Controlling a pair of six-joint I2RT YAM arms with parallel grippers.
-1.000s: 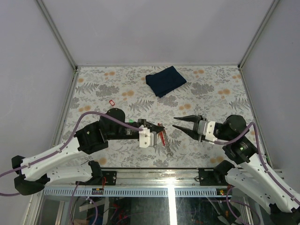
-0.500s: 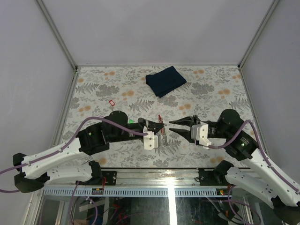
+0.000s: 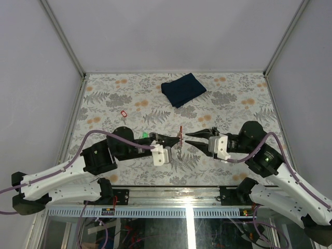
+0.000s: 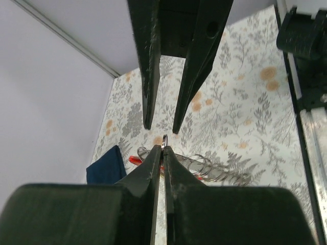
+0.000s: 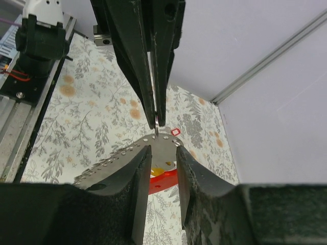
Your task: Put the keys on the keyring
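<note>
Two pincers of mine now meet nose to nose over the middle of the table [image 3: 233, 98], where a second ago they were already close together. My left gripper [image 3: 177, 139] is clenched on the keyring [image 4: 164, 139] and has carried it up. The red tag [image 3: 181, 129], which hung low beside the fingers a second ago, now stands above them, and the rest of the loop dangles beneath. My right gripper [image 3: 188, 138] has swung in from the right. Its jaws stand apart and empty, with their tips just short of the ring's thin edge. I judge this to be a handover or a second grip, so that one hand can steady the ring while the other works at it. Neither key looks to be on it yet. The green key [image 3: 145, 135] lies on the table just beside my left arm, and the yellow-orange one I cannot pick out for sure among the orange flowers of the tabletop.
</note>
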